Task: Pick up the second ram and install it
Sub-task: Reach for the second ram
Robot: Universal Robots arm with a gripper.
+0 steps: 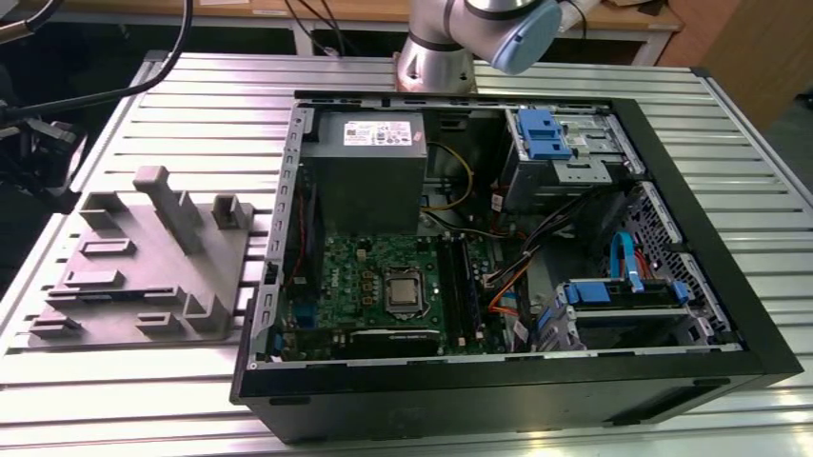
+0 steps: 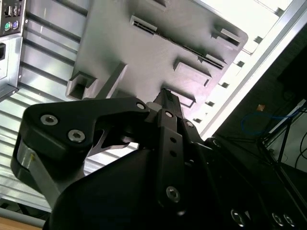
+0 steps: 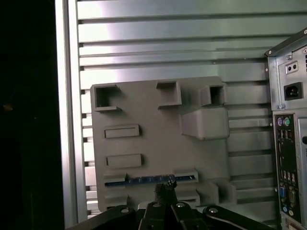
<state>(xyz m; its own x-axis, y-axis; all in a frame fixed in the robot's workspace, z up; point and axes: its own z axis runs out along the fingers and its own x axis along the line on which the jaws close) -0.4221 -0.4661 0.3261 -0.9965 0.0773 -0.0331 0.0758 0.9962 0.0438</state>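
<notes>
The second ram (image 3: 151,180) is a thin blue stick lying on edge in a long slot of the grey holder tray (image 3: 144,105). My gripper (image 3: 165,187) hangs well above the tray, and its dark tips overlap the ram's slot in the first wrist view. The fingers (image 2: 165,103) are pressed together with nothing between them, so the gripper is shut and empty. In the second wrist view the same tray (image 2: 144,52) lies beyond the fingertips. The tray (image 1: 140,262) sits at the exterior view's left, beside the open computer case (image 1: 508,257).
The case lies on its side on a slatted metal table (image 1: 190,105). Inside it are a green motherboard (image 1: 381,286), a grey power supply (image 1: 368,162), blue drive brackets (image 1: 540,133) and loose cables. The case's rear ports (image 3: 288,158) stand close to the tray. The arm's base (image 1: 439,57) is behind the case.
</notes>
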